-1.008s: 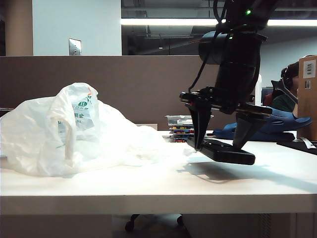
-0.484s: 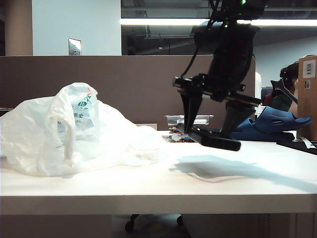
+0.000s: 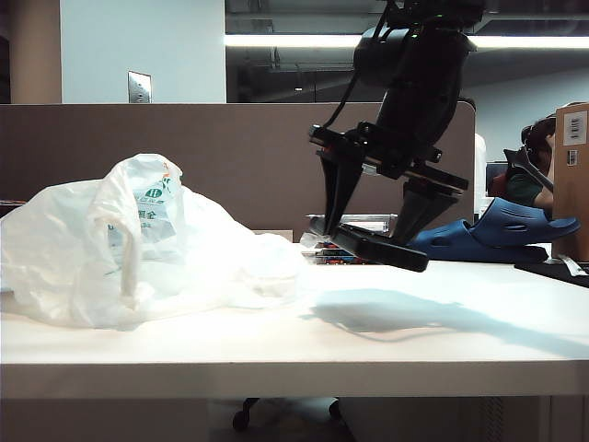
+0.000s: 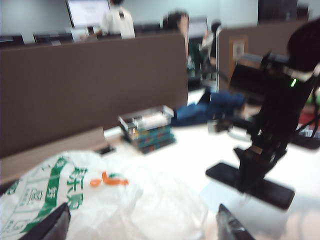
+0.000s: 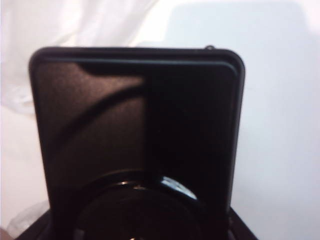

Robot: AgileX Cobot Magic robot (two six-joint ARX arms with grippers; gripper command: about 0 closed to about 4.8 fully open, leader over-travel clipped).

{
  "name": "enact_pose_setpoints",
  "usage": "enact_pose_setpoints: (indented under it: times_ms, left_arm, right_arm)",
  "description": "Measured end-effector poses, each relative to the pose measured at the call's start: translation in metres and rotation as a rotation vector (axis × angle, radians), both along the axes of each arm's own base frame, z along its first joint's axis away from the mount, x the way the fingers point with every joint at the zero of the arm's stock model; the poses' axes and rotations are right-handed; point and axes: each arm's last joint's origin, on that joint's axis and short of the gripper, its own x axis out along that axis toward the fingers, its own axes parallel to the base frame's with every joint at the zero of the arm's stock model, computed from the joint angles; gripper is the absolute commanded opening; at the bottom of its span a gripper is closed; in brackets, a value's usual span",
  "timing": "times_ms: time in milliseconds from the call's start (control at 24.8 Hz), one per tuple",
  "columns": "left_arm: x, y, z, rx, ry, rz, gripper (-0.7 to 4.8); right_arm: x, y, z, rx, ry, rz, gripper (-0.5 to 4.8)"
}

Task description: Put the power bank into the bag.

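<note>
The black power bank [image 3: 379, 249] hangs tilted above the white table, right of the bag, with my right gripper [image 3: 373, 241] shut on its sides. In the right wrist view the slab [image 5: 135, 130] fills the frame, with the ring mark near my right gripper [image 5: 137, 230]. The white translucent bag [image 3: 138, 241] with green print lies crumpled on the table's left side. In the left wrist view my left gripper [image 4: 142, 227] stands wide open over the bag [image 4: 100, 200], with nothing between its fingers. That view also shows the held power bank [image 4: 272, 190] beyond. The left arm does not show in the exterior view.
A dark blue clog [image 3: 502, 230] and a stack of small boxes [image 3: 345, 241] sit at the table's back, behind the right arm. A brown partition [image 3: 239, 157] runs along the far edge. A cardboard box [image 3: 572, 175] stands at far right.
My right gripper has lifted the power bank higher and carried it left toward the bag. The bag has kept still.
</note>
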Motion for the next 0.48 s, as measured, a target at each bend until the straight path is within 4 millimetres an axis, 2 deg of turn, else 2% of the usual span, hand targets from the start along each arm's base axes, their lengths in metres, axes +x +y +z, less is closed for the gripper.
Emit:
enact_pose_setpoints:
  times_ms: [81,363,484]
  left_arm:
    - [0.029,-0.002,0.013,0.087,0.087,-0.032,3.73]
    - [0.082,-0.008,0.016,0.171,0.21,-0.084,3.73]
    - [0.104,-0.019,0.013,0.222,0.24,-0.134,3.73]
  right_arm:
    - [-0.002,0.004,0.0,0.008,0.003,0.017,2.63]
    - [-0.005,0.01,0.0,0.04,0.011,0.047,2.6]
    - [-0.007,0.016,0.002,0.054,0.004,0.067,2.6]
